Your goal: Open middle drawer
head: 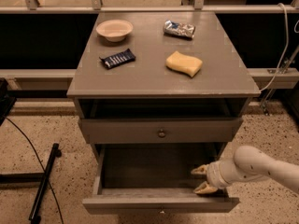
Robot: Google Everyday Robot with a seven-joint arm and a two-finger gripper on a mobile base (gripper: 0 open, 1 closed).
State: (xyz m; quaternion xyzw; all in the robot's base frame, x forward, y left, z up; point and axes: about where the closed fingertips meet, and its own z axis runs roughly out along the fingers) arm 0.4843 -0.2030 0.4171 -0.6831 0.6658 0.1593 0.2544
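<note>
The middle drawer (161,203) is pulled out towards me and shows a deep plain grey interior (154,167). Its flat grey front is at the bottom of the view, with the small knob only just showing at the lower edge. My gripper (202,179) comes in from the right on a white arm (261,164). It sits inside the drawer's front right corner, just behind the front panel. Its fingers are apart and hold nothing, one fingertip (200,170) over the interior and the other by the front panel. The lowest drawer is out of view.
The upper drawer front (161,133) with its round knob is shut, with a dark gap above it. On the tabletop (219,85) are a bowl (114,29), a dark snack bar (117,59), a yellow sponge (184,63) and a foil bag (179,29). A black stand (44,183) lies on the floor at left.
</note>
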